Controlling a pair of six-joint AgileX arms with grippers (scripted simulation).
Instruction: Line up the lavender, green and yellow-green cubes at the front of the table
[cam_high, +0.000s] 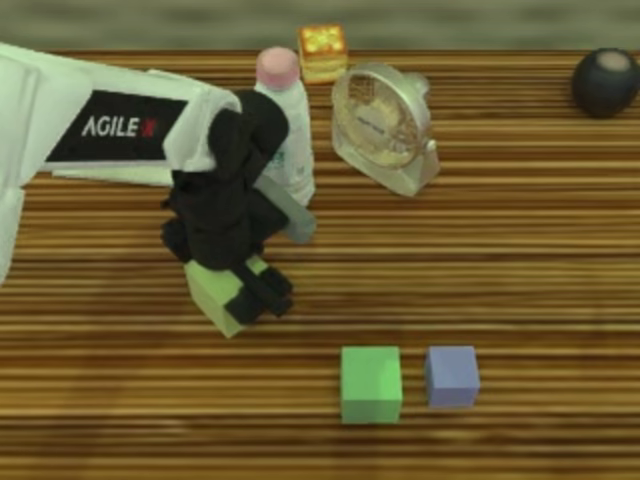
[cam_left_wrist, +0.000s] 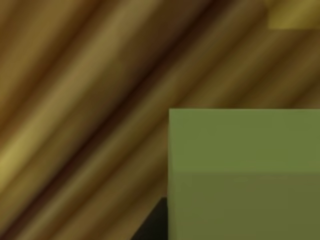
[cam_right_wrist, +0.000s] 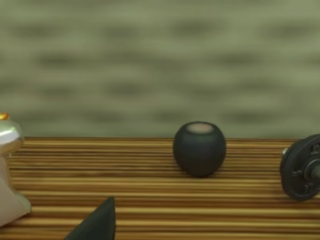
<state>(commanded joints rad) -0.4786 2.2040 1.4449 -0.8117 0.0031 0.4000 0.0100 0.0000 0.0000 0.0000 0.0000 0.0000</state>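
The yellow-green cube (cam_high: 212, 292) sits left of centre, turned at an angle to the table's (cam_high: 520, 250) stripes, half hidden under my left gripper (cam_high: 256, 291). In the left wrist view this cube (cam_left_wrist: 245, 170) fills the lower corner, and one dark finger (cam_left_wrist: 152, 226) lies flush against its side, so the gripper is shut on it. The green cube (cam_high: 371, 384) and the smaller lavender cube (cam_high: 452, 376) rest side by side near the front edge, a small gap between them. My right arm is out of the top view; its wrist view shows one fingertip (cam_right_wrist: 100, 220) with nothing beside it.
A white bottle with a pink cap (cam_high: 285, 130), a round pale desk fan (cam_high: 385, 125) and the orange patterned cube (cam_high: 322, 50) stand at the back. A black round object (cam_high: 605, 80) sits at the back right, with a dumbbell (cam_right_wrist: 302, 167) near it.
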